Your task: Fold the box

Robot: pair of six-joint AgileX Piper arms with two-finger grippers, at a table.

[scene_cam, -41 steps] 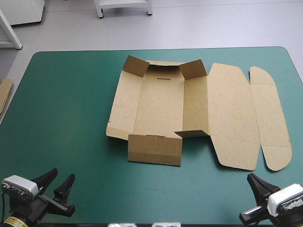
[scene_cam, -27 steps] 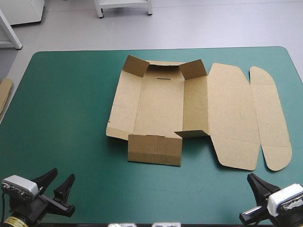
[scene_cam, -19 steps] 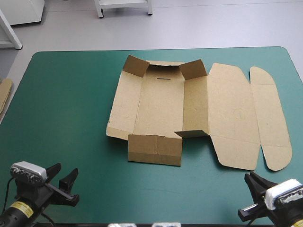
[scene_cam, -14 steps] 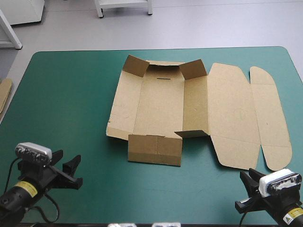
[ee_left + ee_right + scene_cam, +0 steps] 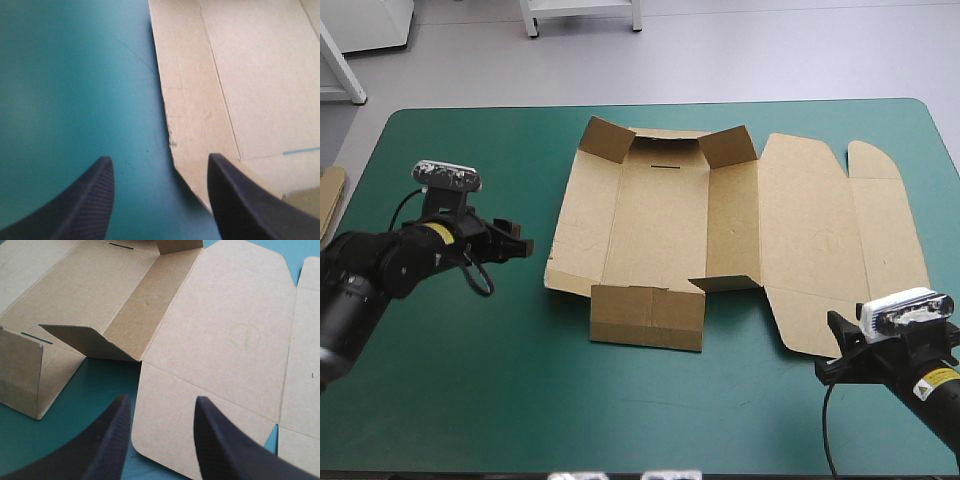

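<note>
Both arms have closed in on the box (image 5: pixel 660 225) from well back on its near side. It lies mostly flat on the teal-green surface (image 5: pixel 450 380), with only its far corner flaps and two near flaps raised. My left end effector (image 5: pixel 513 243) hangs just beside the box's left edge, fingers spread. The right end effector (image 5: pixel 828 348), also spread, sits at the lid panel's near corner. I judge wall-raising can begin.
</note>
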